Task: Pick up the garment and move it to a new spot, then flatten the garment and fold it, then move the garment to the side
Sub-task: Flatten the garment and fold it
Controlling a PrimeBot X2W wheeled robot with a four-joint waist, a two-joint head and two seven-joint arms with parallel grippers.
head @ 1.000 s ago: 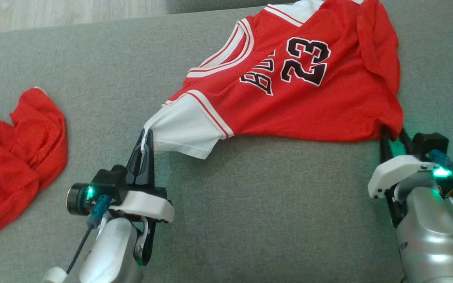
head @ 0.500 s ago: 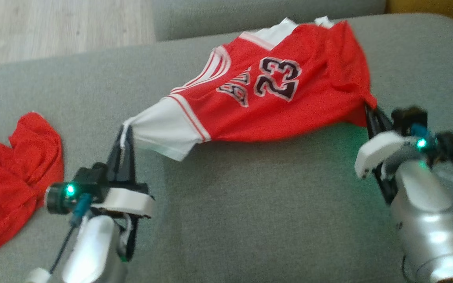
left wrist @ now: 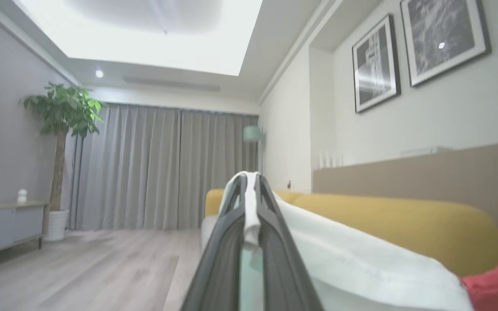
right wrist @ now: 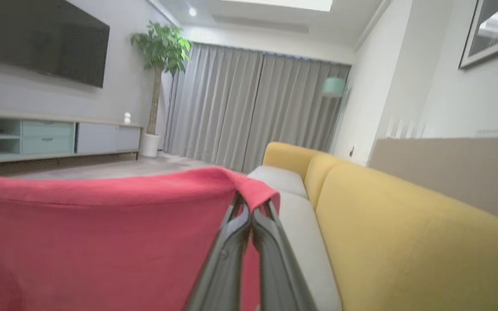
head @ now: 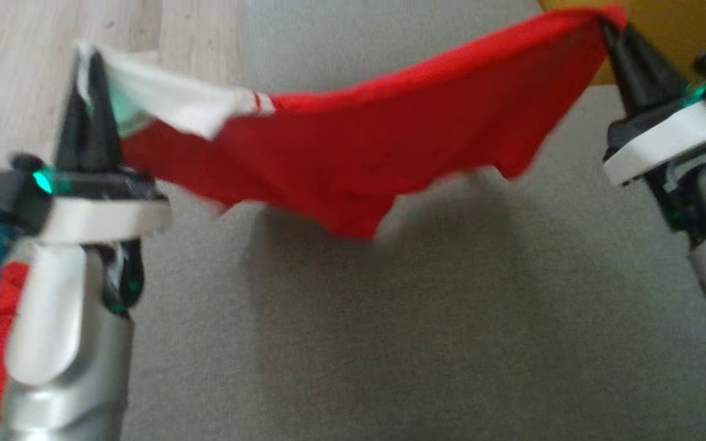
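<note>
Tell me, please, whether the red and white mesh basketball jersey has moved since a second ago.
Yes. The jersey lay on the grey fabric sofa seat; now it hangs above it, stretched between the left claw and the right claw.

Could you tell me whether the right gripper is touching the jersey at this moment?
Touching. The right wrist view shows the right gripper shut on a red corner of the jersey, with the cloth folded over its tips.

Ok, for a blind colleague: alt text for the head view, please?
A red jersey with a white sleeve hangs stretched above a grey cushion, the left gripper pinching the white end and the right gripper the red corner.
</note>
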